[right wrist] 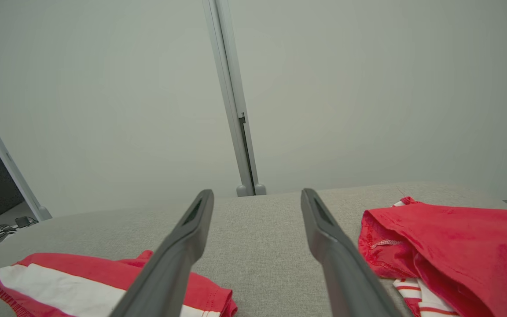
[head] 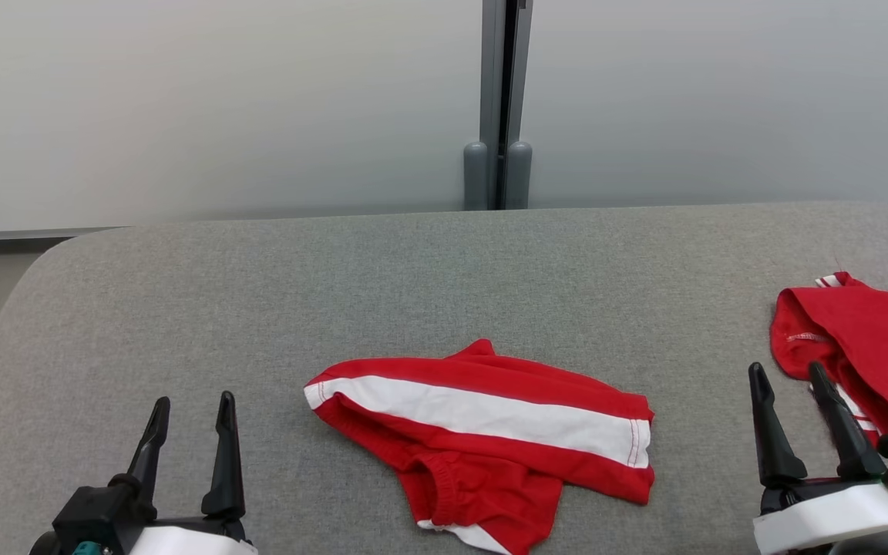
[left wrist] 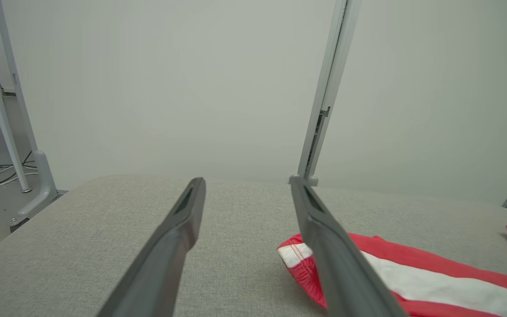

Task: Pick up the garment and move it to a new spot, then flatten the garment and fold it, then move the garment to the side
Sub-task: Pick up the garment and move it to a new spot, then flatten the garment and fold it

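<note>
A red garment (head: pixel 490 432) with a broad white stripe lies crumpled near the front middle of the grey padded table (head: pixel 382 285). It also appears low right in the left wrist view, garment (left wrist: pixel 412 277), and low left in the right wrist view, garment (right wrist: pixel 60 281). My left gripper (head: pixel 191 412) rests open at the lower left, well left of the garment, nothing between its fingers (left wrist: pixel 178 233). My right gripper (head: pixel 789 378) stands open at the lower right, empty, its fingers (right wrist: pixel 324 237) apart from the cloth.
A second red cloth (head: pixel 868 347) with white stripes lies at the table's right edge, just beside my right gripper; it shows as red cloth (right wrist: pixel 451 242) in the right wrist view. A pale partition wall with a grey post (head: pixel 499 100) stands behind the table.
</note>
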